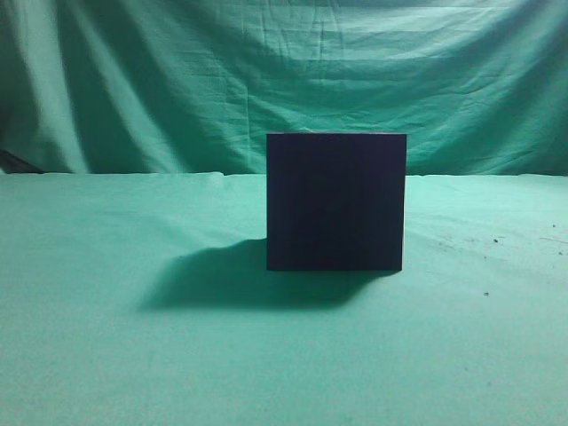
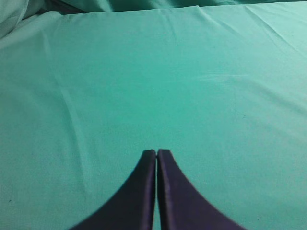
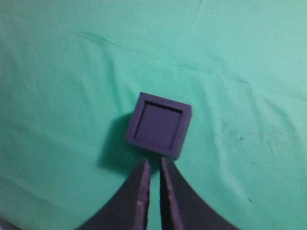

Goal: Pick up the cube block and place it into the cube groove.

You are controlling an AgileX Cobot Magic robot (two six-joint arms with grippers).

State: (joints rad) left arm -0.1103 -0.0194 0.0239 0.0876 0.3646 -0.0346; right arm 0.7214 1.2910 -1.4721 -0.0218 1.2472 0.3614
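The cube groove (image 1: 335, 202), a large dark navy box, stands on the green cloth right of centre. In the right wrist view I see it from above by its pale purple rim (image 3: 185, 130). The cube block (image 3: 157, 125) shows as a purple square face seated inside that rim, with a thin dark line round it. My right gripper (image 3: 154, 162) hovers above the near side of the box, fingers a narrow gap apart and holding nothing. My left gripper (image 2: 157, 152) is shut and empty over bare cloth. Neither gripper shows in the exterior view.
A green cloth (image 1: 133, 355) covers the table and hangs as a backdrop (image 1: 177, 71) behind it. The box casts a shadow (image 1: 222, 280) to its left. The cloth has folds at the far edge in the left wrist view (image 2: 134, 14).
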